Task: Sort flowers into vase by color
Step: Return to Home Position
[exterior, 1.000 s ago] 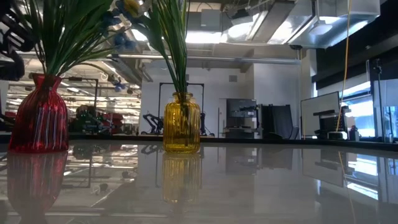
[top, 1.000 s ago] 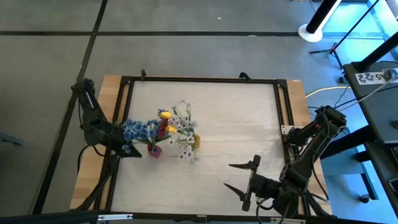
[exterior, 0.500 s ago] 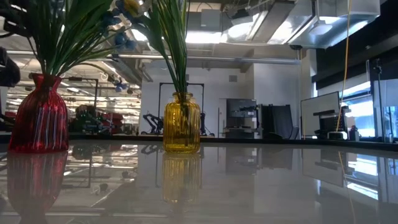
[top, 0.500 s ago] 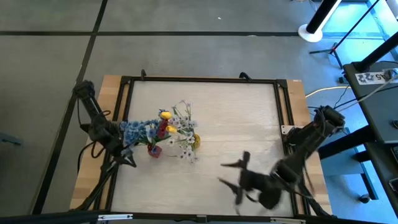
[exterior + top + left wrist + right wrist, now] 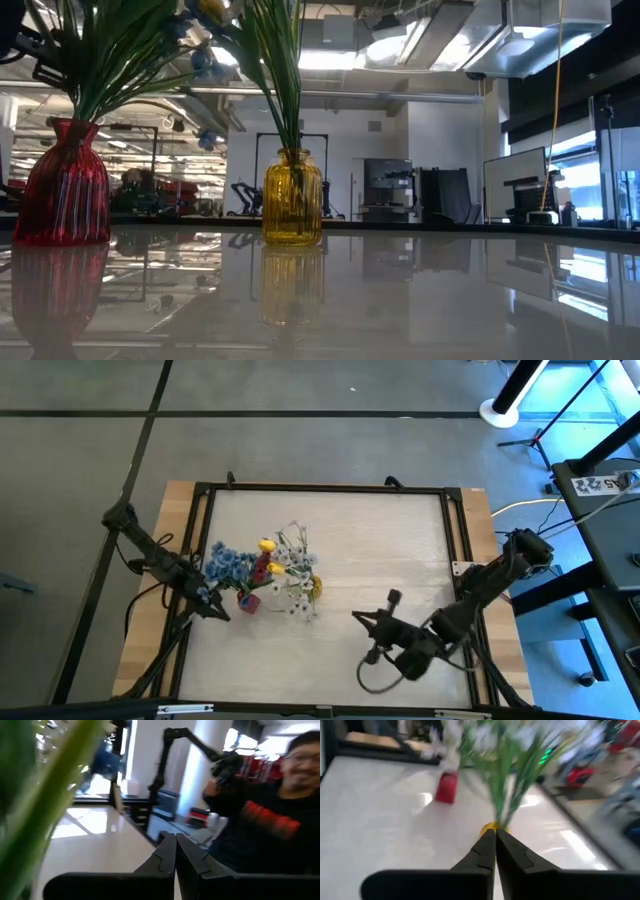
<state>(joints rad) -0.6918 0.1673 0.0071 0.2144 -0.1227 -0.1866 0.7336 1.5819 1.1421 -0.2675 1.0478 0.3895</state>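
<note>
From above, the flowers [image 5: 262, 560] all stand in two vases left of the bench's [image 5: 390, 530] middle. Blue blooms [image 5: 225, 566] fan out of the red vase [image 5: 247, 601], and white sprigs [image 5: 295, 550] rise over the yellow vase [image 5: 314, 587] just beside it. I see no stem lying loose, but I judge the sorting not yet done and neither arm free to park. The left pincer [image 5: 210, 606] sits near the red vase on its outer side; the right pincer [image 5: 372, 630] is well apart, toward the arms' edge.

Level across the bench, both vases stand upright, stems leaning outward (their own spring, I'd say, not a tilt of the glass).

Left wrist: fingers pressed together on nothing, pointing past a blurred green leaf [image 5: 45, 815] toward a person [image 5: 265, 820] in a dark top beyond the bench.

Right wrist: fingers likewise pressed together and empty, aimed at the yellow vase — closed tips seem the tidy way to travel near those stems.
</note>
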